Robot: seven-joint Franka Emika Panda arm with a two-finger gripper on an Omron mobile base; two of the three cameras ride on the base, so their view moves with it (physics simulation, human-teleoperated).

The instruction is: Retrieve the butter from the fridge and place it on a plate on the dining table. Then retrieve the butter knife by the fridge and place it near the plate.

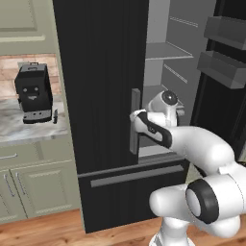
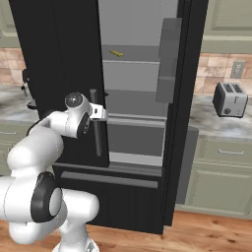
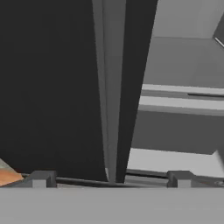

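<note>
1. At centre frame of the left base view, the gripper [image 3: 109, 179] stood at the left-hand door of the fridge [image 1: 103, 96], beside its long grey handle [image 1: 135, 120]. In the hand view the two finger tips sat wide apart at the bottom of the frame, with the handle [image 3: 111, 96] rising between them. The jaws were well open and held nothing.

2. The right-hand fridge door was swung open, exposing the pale grey inside and its shelves. The left-hand door appeared closed or nearly so.

3. The butter [image 2: 116, 53] lay on an upper shelf, seen at upper centre of the right base view as a small yellow stick. It was well apart from the gripper and untouched.

4. A slim dark item, judged to be the butter knife [image 1: 55, 116], stood on the marble counter [image 1: 29, 129] at middle left of the left base view, just beside the black coffee machine [image 1: 32, 93]. It is too small to identify with certainty.

5. A toaster [image 2: 230, 98] sat on the counter at the right of the right base view; it has no part in the task.

6. Assessment: the task was at an early stage. Access to the fridge was gained, but the butter was not yet grasped. Carrying it to the plate and moving the knife both remained outstanding.
</note>
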